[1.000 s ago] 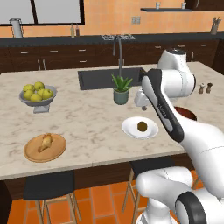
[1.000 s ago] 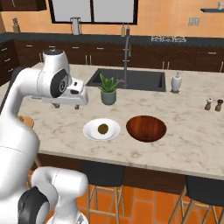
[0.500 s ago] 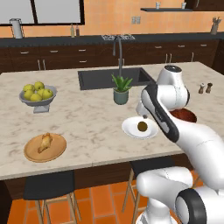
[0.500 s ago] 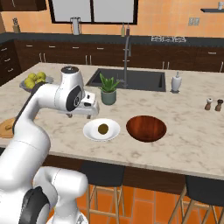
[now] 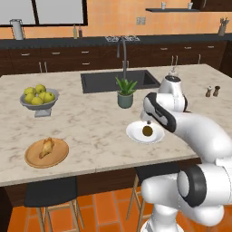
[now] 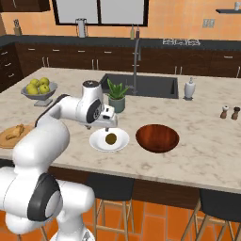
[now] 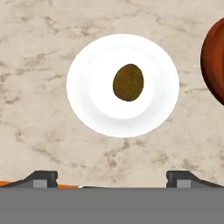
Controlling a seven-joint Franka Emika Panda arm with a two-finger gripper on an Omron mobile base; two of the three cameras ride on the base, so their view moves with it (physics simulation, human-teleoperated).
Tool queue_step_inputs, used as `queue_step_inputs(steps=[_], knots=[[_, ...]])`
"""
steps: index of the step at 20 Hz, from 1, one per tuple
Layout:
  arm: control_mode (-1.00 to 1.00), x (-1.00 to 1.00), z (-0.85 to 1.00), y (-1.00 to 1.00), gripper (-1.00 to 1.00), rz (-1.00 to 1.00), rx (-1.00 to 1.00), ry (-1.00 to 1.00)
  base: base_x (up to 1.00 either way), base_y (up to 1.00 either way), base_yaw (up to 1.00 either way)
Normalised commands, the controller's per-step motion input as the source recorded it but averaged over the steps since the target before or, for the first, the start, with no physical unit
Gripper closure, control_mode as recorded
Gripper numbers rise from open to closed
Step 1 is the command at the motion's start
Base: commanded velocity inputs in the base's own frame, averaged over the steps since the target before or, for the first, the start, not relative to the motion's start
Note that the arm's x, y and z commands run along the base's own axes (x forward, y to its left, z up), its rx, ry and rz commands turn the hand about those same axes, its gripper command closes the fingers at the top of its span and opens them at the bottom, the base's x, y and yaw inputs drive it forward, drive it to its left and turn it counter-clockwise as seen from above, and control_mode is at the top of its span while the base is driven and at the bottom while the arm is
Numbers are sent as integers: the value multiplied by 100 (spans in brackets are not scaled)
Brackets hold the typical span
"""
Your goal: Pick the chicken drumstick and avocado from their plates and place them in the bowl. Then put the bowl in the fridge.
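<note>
**Avocado on the white dish, claw spread wide above it**

On the far left of the marble counter point(image 5: 90, 127) a grey footed fruit bowl point(image 5: 38, 103) holds a pile of yellow-green fruits point(image 5: 37, 94). Nearer the front edge, the wooden plate point(image 5: 46, 153) carries the chicken drumstick point(image 5: 46, 147), lying alone in its middle. Further right, past a potted plant point(image 5: 125, 93) beside the sink point(image 5: 118, 79), the white plate point(image 7: 123, 85) has the avocado point(image 7: 128, 82) resting at its centre. The gripper point(image 6: 107, 126) hangs just above that dish, its jaws spread wide and holding nothing; the fingertips point(image 7: 41, 178) stand far apart at the bottom of the hand view, clear of the fruit. Just right of the white plate sits the reddish wooden bowl point(image 6: 157, 138), with nothing in it.

In the left base view the robot's arm covers the wooden bowl, and in the hand view its right side is cut off by the frame. The small shakers point(image 6: 230, 113) at the far right are too small to read; no writing is legible anywhere.
</note>
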Motion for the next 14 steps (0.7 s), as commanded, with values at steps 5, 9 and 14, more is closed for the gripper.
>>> queue_step_inputs(steps=[5, 9, 14], knots=[[-100, 59, -58, -4, -100, -4, 0, 12, 0, 0, 0], [-100, 54, -39, -11, -100, 0, 0, 6, 0, 0, 0], [-100, 45, -56, -8, -100, 0, 0, 10, 0, 0, 0]])
